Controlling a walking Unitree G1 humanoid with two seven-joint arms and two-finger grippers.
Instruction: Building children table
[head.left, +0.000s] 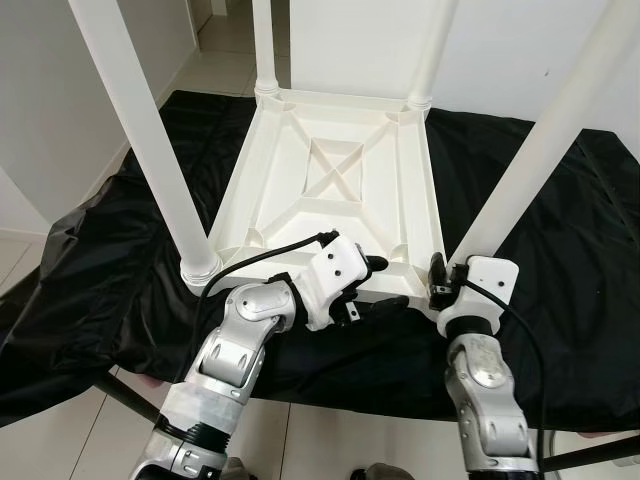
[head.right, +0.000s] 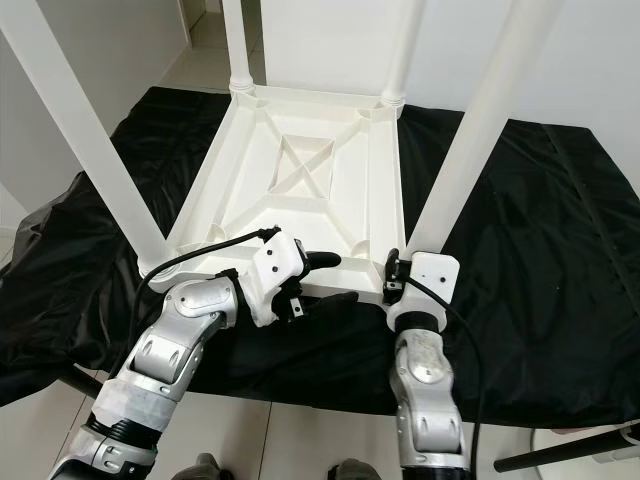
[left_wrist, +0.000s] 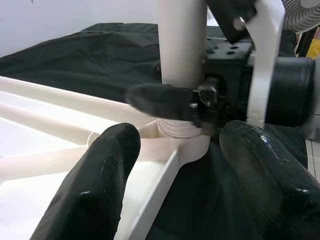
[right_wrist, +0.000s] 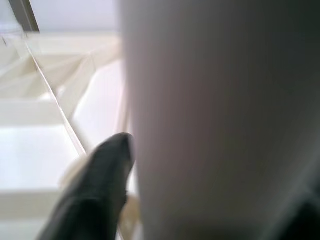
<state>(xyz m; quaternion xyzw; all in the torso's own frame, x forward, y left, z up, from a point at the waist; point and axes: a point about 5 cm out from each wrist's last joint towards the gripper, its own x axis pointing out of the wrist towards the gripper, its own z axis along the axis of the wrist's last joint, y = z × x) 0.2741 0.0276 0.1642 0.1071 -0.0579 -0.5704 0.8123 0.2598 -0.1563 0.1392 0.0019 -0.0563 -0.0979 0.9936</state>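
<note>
Left eye view showed a white plastic table (head.left: 335, 185) lying upside down on a worktop (head.left: 560, 300) that was covered with a black sheet (head.left: 90, 260). Its underside had raised ribs that crossed in an X at the middle, and four round white legs stood up from the corners.

The near right leg (head.left: 535, 150) rose at a slant from its corner socket. The right tool (head.left: 442, 278) was at the foot of this leg, and in the right wrist view one black finger (right_wrist: 97, 192) lay against the leg's wide white surface. The tool was clenched around the leg.

The left tool (head.left: 372, 290) was at the near edge of the table, between the two near legs. In the left wrist view its two fingers (left_wrist: 95, 185) stood apart, one over the white rim and one over the black sheet, so this tool was released and gripped nothing.

The near left leg (head.left: 150, 140) stood in its socket at the near left corner.
</note>
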